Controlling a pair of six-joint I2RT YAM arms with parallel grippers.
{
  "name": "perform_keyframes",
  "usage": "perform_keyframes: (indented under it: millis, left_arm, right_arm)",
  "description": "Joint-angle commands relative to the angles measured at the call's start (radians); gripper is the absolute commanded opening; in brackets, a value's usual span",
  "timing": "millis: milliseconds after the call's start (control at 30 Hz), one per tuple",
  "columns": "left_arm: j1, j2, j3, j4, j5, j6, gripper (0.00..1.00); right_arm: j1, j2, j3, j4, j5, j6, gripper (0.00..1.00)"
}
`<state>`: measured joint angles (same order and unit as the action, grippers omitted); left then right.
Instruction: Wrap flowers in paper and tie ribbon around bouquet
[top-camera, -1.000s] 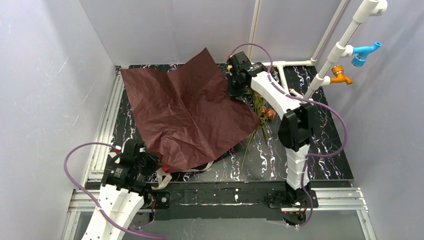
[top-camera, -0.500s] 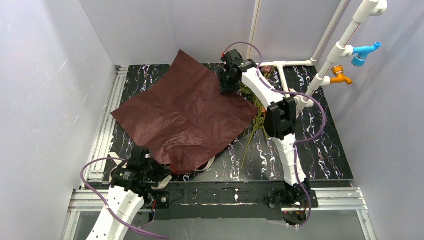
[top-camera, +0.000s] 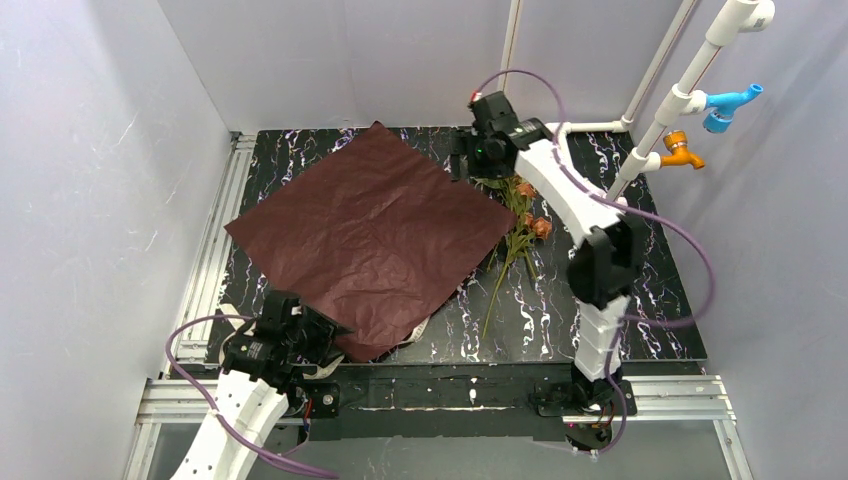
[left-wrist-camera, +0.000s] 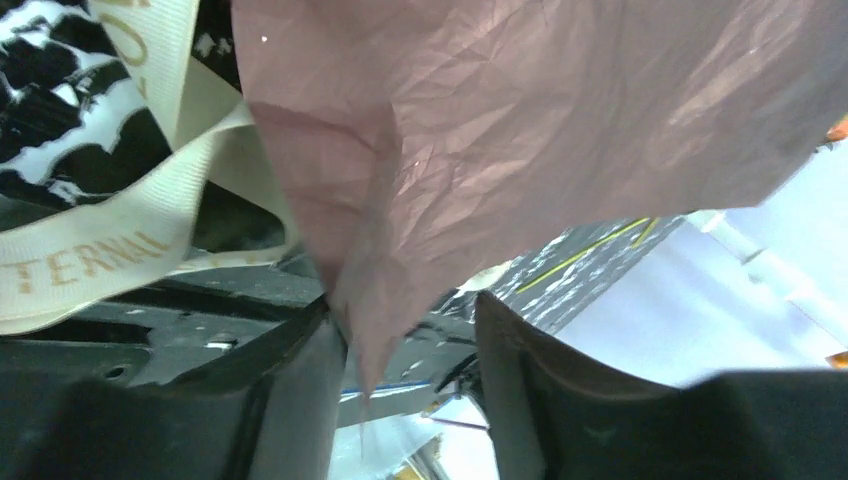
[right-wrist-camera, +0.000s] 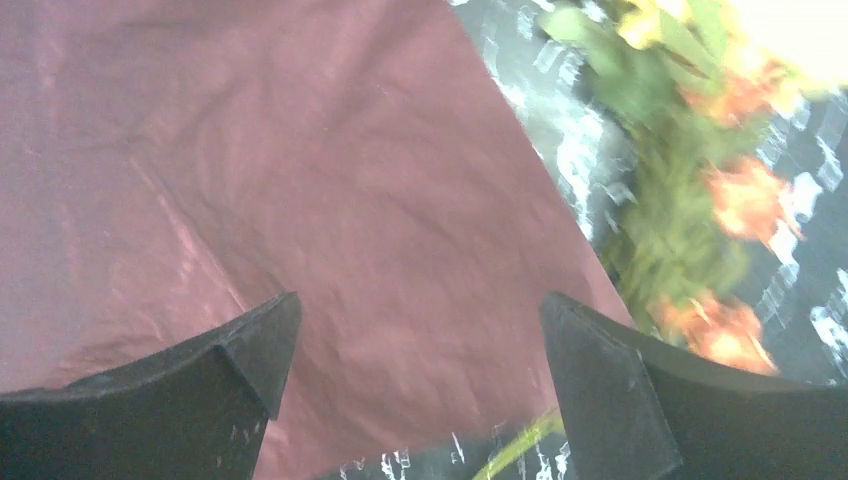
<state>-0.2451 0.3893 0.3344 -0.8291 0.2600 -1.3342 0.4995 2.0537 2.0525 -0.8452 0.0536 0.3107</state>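
Note:
The dark red paper (top-camera: 370, 235) lies spread flat on the black marbled table (top-camera: 640, 300). Its near corner reaches my left gripper (top-camera: 322, 337). In the left wrist view that paper (left-wrist-camera: 520, 120) corner hangs between the parted jaws of the left gripper (left-wrist-camera: 408, 310), resting against one finger (left-wrist-camera: 300, 400). The cream ribbon (left-wrist-camera: 100, 250) curls beside it and peeks out under the sheet's front edge (top-camera: 418, 327). The flowers (top-camera: 522, 212) lie right of the sheet, stems toward me. My right gripper (top-camera: 466, 160) hovers open over the paper's (right-wrist-camera: 250, 150) far right edge, flowers (right-wrist-camera: 700, 200) alongside.
A white pipe frame (top-camera: 680, 110) with a blue and an orange tap rises at the back right. Aluminium rails (top-camera: 215, 230) run along the table's left side and front. Grey walls close in the left, back and right.
The paper, lifted at its near corner and far right edge a second ago, has dropped flat. The right gripper opened, let go of the far right edge and drew back right. The left jaws parted.

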Motion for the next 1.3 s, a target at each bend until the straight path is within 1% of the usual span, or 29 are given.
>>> perform_keyframes:
  millis: [0, 67, 100, 167, 200, 233, 300, 400, 533, 633, 700, 867, 900, 933, 1000, 1067, 1133, 1167, 1267]
  left_arm:
    - [-0.001, -0.017, 0.093, -0.016, 0.027, 0.061, 0.67]
    - [-0.002, -0.028, 0.176, -0.073, -0.014, 0.113, 0.91]
    - [-0.001, -0.026, 0.211, -0.092, -0.035, 0.148, 0.97]
    - [-0.001, -0.006, 0.284, -0.132, -0.078, 0.24, 0.98]
    - [0.0, 0.011, 0.316, -0.141, -0.088, 0.281, 0.98]
    - [0.0, 0.031, 0.347, -0.148, -0.097, 0.327, 0.98]
    - [0.0, 0.087, 0.433, -0.176, -0.127, 0.435, 0.98]
    - [0.001, 0.172, 0.581, -0.22, -0.172, 0.601, 0.98]
    - [0.0, 0.239, 0.71, -0.263, -0.239, 0.788, 0.97]
    - [0.0, 0.221, 0.728, -0.265, -0.284, 0.868, 0.98]
    - [0.0, 0.187, 0.699, -0.243, -0.286, 0.907, 0.98]
    - [0.0, 0.136, 0.687, -0.232, -0.26, 0.918, 0.98]
    - [0.0, 0.128, 0.686, -0.229, -0.245, 0.916, 0.98]
    - [0.0, 0.121, 0.684, -0.223, -0.229, 0.919, 0.98]
    - [0.0, 0.106, 0.68, -0.216, -0.22, 0.92, 0.98]
    - [0.0, 0.094, 0.678, -0.211, -0.218, 0.919, 0.98]
    - [0.0, 0.084, 0.673, -0.197, -0.211, 0.917, 0.98]
    - [0.0, 0.078, 0.666, -0.183, -0.208, 0.917, 0.98]
    - [0.0, 0.055, 0.608, -0.121, -0.169, 0.885, 0.98]
  right_arm:
    - [-0.005, -0.295, -0.291, 0.048, 0.256, 0.119, 0.98]
    - [-0.006, -0.443, -0.476, 0.069, 0.347, 0.194, 0.97]
    - [-0.006, -0.537, -0.631, 0.113, 0.381, 0.219, 0.96]
    - [-0.006, -0.744, -0.869, 0.263, 0.409, 0.216, 0.95]
    - [-0.007, -0.813, -0.956, 0.303, 0.421, 0.212, 0.94]
    - [-0.01, -0.856, -1.013, 0.323, 0.422, 0.208, 0.94]
    - [-0.02, -0.878, -1.07, 0.301, 0.381, 0.212, 0.93]
    - [-0.023, -0.811, -1.102, 0.283, 0.263, 0.223, 0.91]
    - [-0.023, -0.681, -1.131, 0.346, 0.123, 0.246, 0.85]
    - [-0.022, -0.6, -1.126, 0.391, 0.084, 0.283, 0.8]
    - [-0.023, -0.553, -1.122, 0.431, 0.064, 0.296, 0.78]
    - [-0.023, -0.434, -1.079, 0.424, 0.097, 0.326, 0.69]
    - [-0.024, -0.415, -1.078, 0.423, 0.101, 0.326, 0.66]
    - [-0.023, -0.399, -1.081, 0.415, 0.112, 0.328, 0.6]
    - [-0.023, -0.379, -1.086, 0.402, 0.122, 0.329, 0.44]
    - [-0.022, -0.385, -1.088, 0.38, 0.124, 0.318, 0.24]
    - [-0.023, -0.414, -1.061, 0.321, 0.151, 0.304, 0.05]
    - [-0.022, -0.449, -1.041, 0.279, 0.173, 0.298, 0.01]
    - [-0.023, -0.561, -0.957, 0.14, 0.288, 0.271, 0.01]
